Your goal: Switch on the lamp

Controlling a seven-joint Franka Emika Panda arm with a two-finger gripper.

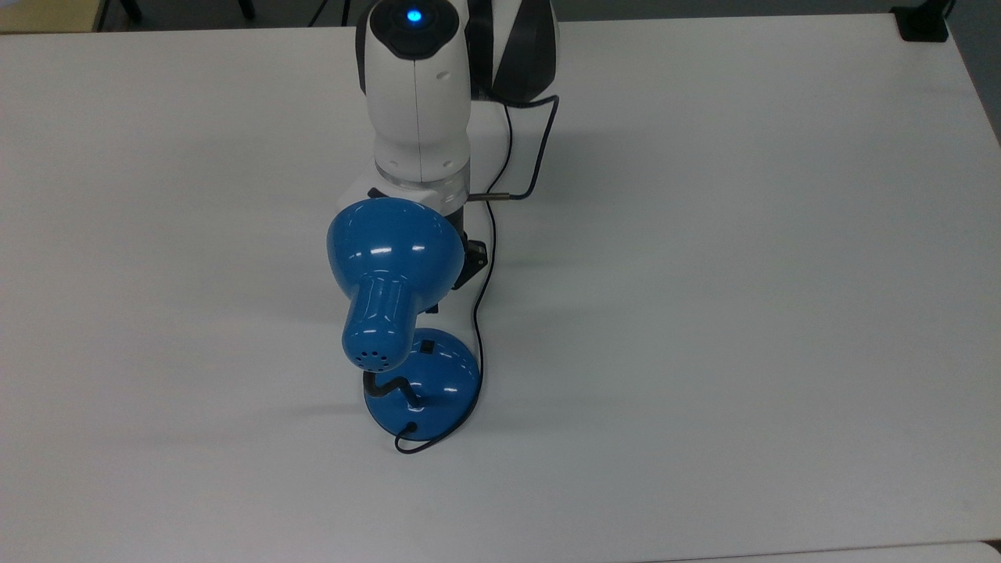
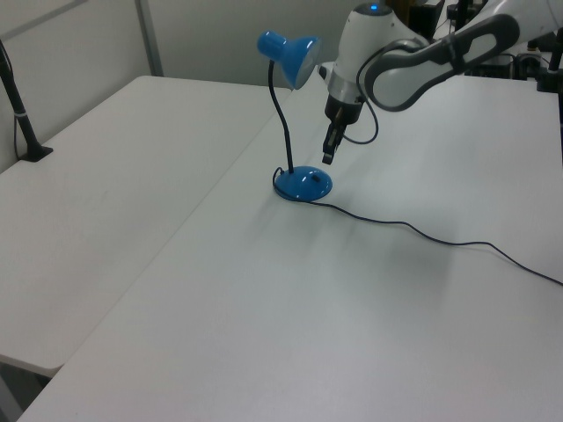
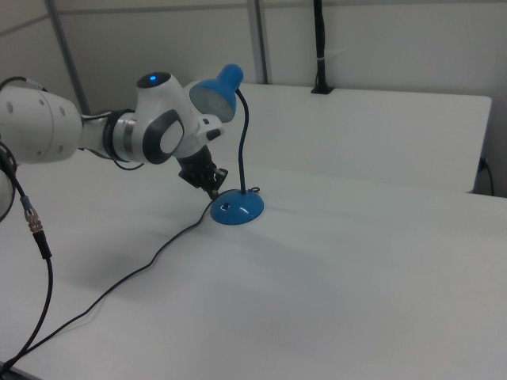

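The blue lamp stands mid-table, its bell shade leaning over the round domed base. A small black switch sits on the base's far side in the top view. The black gooseneck rises from the base. My gripper points down, just above and beside the base, on the left view's right. In the right view the gripper hangs close over the base's left rim, near the switch. The shade covers most of the gripper in the top view.
The lamp's thin black cord runs from the base past my arm and trails over the table. A black clamped post stands at the left view's far left. A seam joins two white tables.
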